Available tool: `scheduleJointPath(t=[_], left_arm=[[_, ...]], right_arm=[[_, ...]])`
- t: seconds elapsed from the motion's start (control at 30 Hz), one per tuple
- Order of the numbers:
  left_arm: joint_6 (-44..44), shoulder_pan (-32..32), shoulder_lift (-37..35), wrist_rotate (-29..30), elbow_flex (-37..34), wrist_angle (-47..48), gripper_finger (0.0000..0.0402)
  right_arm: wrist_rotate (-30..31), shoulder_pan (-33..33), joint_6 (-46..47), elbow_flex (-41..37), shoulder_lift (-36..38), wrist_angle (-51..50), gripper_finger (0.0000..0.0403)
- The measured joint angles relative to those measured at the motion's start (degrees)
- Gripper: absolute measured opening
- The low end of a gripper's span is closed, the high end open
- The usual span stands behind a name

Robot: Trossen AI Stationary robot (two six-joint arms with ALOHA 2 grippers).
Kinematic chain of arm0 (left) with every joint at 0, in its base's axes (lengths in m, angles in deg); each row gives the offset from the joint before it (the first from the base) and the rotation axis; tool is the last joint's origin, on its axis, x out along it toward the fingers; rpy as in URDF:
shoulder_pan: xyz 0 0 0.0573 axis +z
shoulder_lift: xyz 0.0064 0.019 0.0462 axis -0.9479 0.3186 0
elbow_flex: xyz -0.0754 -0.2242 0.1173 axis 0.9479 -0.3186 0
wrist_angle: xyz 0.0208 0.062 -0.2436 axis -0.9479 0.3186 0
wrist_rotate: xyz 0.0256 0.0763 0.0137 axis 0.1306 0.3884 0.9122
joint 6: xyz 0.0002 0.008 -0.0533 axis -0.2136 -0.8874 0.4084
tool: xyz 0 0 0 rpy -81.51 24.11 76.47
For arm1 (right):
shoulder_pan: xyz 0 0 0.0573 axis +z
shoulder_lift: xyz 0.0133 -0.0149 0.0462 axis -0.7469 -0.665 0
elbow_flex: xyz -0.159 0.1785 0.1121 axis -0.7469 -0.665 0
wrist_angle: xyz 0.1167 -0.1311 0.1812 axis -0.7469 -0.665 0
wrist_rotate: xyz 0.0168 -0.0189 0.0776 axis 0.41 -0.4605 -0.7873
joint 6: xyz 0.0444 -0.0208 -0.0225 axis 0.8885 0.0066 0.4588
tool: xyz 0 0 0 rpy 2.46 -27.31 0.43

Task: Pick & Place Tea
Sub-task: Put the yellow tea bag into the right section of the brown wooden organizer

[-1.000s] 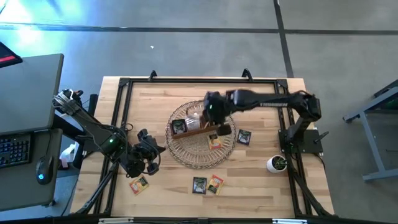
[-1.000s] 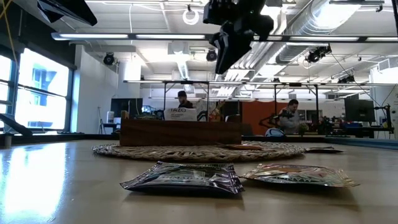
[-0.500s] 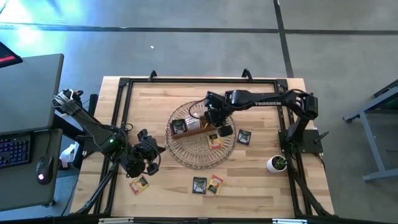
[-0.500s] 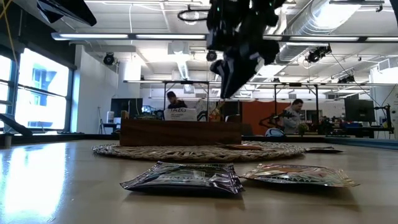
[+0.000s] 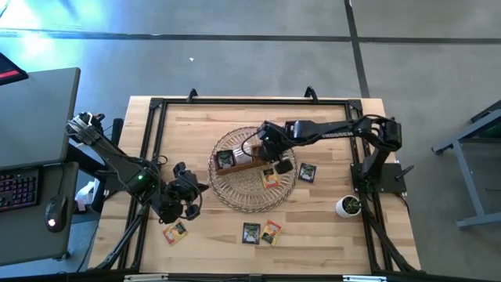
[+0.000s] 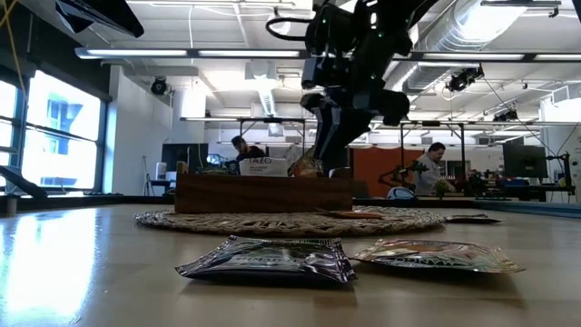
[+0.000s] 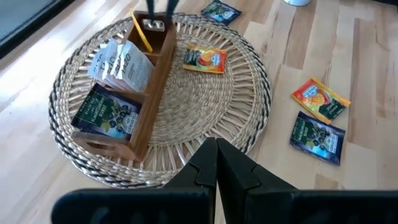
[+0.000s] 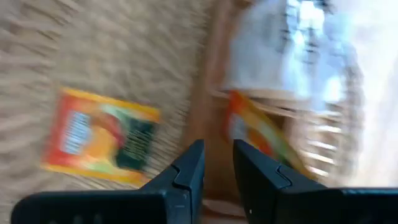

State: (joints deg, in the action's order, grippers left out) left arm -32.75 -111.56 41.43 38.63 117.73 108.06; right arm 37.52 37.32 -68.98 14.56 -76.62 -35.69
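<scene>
Three sachets are stood in the wooden tray (image 5: 244, 160) on the wicker basket (image 5: 252, 196): black, white and orange. The right end effector (image 6: 327, 143), fingers slightly spread and empty, is held above the orange one (image 7: 142, 36). Five sachets remain outside the tray. The left end effector (image 5: 188, 205), pressed together, is parked over the tabletop (image 5: 329, 235).

Right hand (image 8: 217, 163) parted above orange sachet (image 8: 99, 138) in wooden tray (image 8: 208, 118).

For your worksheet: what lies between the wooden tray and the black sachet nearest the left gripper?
In the left wrist view, only woven wicker mat and bare table separate wooden tray from black sachet.
</scene>
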Motion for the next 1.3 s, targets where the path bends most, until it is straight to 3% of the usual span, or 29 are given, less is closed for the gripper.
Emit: scheduleJointPath(t=[0.13, 0.2, 0.37, 0.53, 0.73, 1.03, 1.13, 1.3], left_arm=[[0.00, 0.00, 0.00, 0.27, 0.00, -0.09, 0.0000], [0.00, 0.00, 0.00, 0.40, 0.00, -0.05, 0.0000], [0.01, 0.00, 0.00, 0.64, 0.00, -0.07, 0.0000], [0.02, 0.00, 0.00, 0.66, 0.00, -0.07, 0.0000], [0.02, 0.00, 0.00, 0.62, 0.00, -0.09, 0.0000], [0.02, 0.00, 0.00, 0.72, 0.00, -0.08, 0.0000], [0.02, 0.02, 0.00, 0.90, 0.00, -0.07, 0.0000], [0.02, 0.02, 0.00, 0.90, 0.00, -0.08, 0.0000]], right_arm=[[11.44, 1.16, -4.28, 0.02, 1.76, -0.13, 0.0083], [12.71, 1.01, -4.90, 0.02, 2.70, -0.48, 0.0083], [6.89, -2.60, -3.60, 0.04, 4.07, 0.23, 0.0083], [-2.60, -7.06, -2.16, 0.09, 3.54, 1.82, 0.0083], [-7.58, -9.11, -2.84, -3.22, 3.41, 5.42, 0.0083], [-8.65, -9.22, -5.40, -11.33, 3.06, 22.49, 0.0083], [-8.75, -9.22, -4.82, -12.88, 3.06, 24.04, 0.0079], [-8.69, -9.29, -4.70, -13.51, 3.06, 21.42, 0.0023]])
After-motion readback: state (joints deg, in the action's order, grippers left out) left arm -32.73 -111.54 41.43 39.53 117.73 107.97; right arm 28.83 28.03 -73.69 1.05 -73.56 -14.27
